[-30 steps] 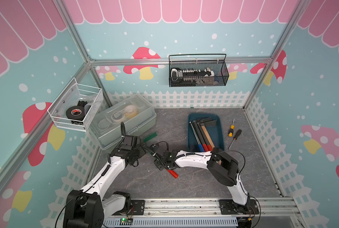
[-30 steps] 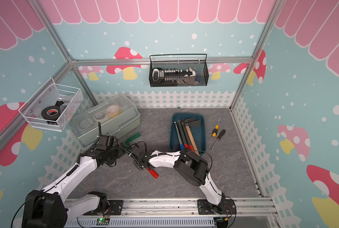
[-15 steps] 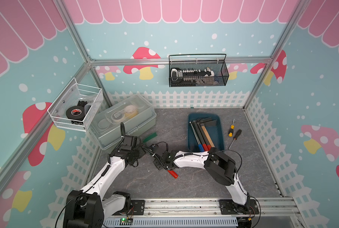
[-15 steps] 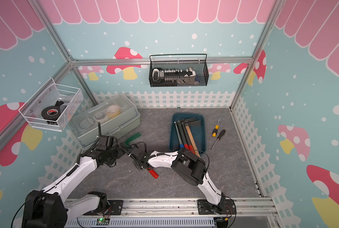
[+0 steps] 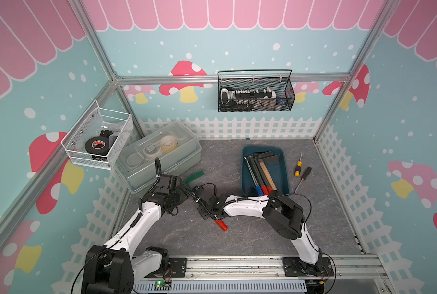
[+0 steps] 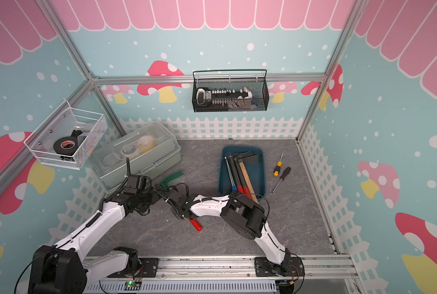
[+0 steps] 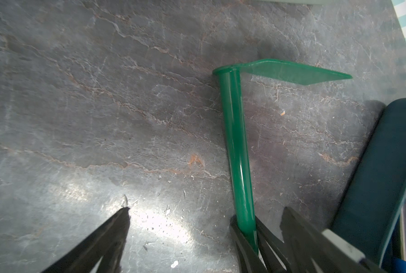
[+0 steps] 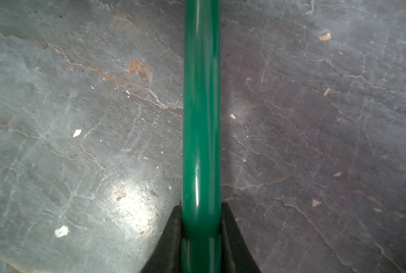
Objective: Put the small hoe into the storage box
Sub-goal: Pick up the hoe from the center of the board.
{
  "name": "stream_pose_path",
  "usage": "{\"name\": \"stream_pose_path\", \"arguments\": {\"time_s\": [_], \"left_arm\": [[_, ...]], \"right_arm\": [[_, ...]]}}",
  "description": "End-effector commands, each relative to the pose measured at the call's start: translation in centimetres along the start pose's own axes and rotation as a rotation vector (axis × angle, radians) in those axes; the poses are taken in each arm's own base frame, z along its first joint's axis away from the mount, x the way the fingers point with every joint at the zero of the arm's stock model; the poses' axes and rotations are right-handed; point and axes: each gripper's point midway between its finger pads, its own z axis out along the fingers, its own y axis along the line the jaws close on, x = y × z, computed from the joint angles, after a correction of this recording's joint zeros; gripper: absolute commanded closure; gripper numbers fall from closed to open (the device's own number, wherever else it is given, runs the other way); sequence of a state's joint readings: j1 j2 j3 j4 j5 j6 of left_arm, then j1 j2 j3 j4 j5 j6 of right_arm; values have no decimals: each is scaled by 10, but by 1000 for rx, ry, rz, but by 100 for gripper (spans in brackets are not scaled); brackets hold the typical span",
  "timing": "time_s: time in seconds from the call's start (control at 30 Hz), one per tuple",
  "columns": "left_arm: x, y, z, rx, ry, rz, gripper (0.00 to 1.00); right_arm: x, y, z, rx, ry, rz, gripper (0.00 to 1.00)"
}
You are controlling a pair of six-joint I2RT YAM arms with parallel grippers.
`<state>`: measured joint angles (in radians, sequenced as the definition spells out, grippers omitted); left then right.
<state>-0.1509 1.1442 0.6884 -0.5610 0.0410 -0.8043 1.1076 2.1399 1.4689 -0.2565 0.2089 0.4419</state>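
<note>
Right gripper: we see its two black fingers pressed against either side of the green shaft of the small hoe, pinching it.

Left gripper: its own fingers are spread wide, straddling the pinched spot without touching the shaft.

Hoe: the shaft sits low over the grey table. We cannot tell whether it rests there or is lifted. The green blade lies near the clear lidded box. The red grip sticks out on the near side of the right gripper.

We note the hoe is outside the storage box. The box stands apart from it on the right arm's side and holds other long-handled tools. Two screwdrivers lie just beside the box.
</note>
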Motion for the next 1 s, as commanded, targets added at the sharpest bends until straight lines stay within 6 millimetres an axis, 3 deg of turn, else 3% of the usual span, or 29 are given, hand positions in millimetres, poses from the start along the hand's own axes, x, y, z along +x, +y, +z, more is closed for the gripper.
{"name": "stream_pose_path", "arguments": {"time_s": [0.0, 0.5, 0.97], "left_arm": [[0, 3, -1, -9, 5, -10, 1], [3, 3, 1, -4, 16, -17, 1], [3, 2, 3, 1, 19, -24, 1]], "right_arm": [[5, -10, -14, 34, 26, -25, 90], [-19, -31, -60, 61, -1, -26, 92], [-28, -49, -86, 94, -15, -23, 94]]}}
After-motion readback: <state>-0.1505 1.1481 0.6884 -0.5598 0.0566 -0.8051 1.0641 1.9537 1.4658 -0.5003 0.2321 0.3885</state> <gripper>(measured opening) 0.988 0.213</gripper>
